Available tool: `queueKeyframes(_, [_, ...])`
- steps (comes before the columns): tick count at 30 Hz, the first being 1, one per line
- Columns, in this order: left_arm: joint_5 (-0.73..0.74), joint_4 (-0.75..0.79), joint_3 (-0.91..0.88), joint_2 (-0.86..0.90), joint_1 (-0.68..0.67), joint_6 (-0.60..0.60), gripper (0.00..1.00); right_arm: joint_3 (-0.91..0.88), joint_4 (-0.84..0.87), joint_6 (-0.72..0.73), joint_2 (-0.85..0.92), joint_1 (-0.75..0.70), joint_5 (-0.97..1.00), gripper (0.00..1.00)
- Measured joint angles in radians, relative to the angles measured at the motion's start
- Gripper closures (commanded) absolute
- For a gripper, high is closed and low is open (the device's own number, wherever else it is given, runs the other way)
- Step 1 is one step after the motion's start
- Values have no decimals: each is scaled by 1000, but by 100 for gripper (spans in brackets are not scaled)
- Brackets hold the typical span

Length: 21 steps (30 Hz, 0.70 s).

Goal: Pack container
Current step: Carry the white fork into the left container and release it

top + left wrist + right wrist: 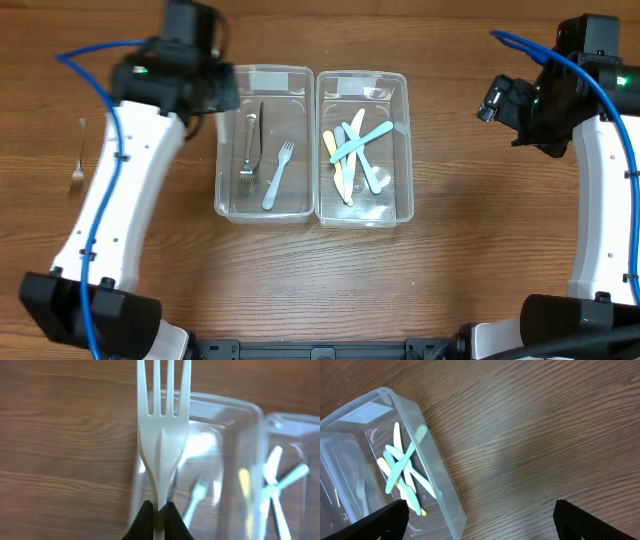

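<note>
My left gripper (159, 508) is shut on the handle of a white plastic fork (162, 425), tines pointing away, over the far-left corner of the left clear container (245, 455). In the overhead view that gripper (203, 92) sits at the container's (228, 200) upper left rim. Inside lie a metal fork (251, 150) and a pale blue plastic fork (277, 173). The right clear container (402, 150) holds several pastel plastic knives (352, 150). My right gripper (480, 520) hangs open and empty beside that container's wall (442, 485), to the right of the knives (400, 467).
A small metal fork (78, 155) lies on the wooden table at the far left, outside my left arm. My right arm (560, 95) stands over bare wood to the right of the containers.
</note>
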Motion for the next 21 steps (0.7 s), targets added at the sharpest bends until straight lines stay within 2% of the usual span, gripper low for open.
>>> queueKeyframes(5, [-2,9,0,106,-71,-49,96,0,0,0,0,0,0,5])
queueKeyframes(13, [31,16,0,385,-78,-58,94,0,-1,0,0,0,0,5])
queueKeyframes(15, [36,17,-1,411,-78,-58,80,0,-1,0,0,0,0,5])
queueKeyframes(16, [39,16,-2,415,-78,-58,63,0,-1,0,0,0,0,5])
queueKeyframes(17, [42,16,-2,415,-78,-65,53,0,-1,0,0,0,0,5])
queueKeyframes(20, [44,25,-2,415,-78,-59,37,0,-1,0,0,0,0,5])
queueKeyframes(21, [43,23,-2,415,-78,-50,35,0,-1,0,0,0,0,5])
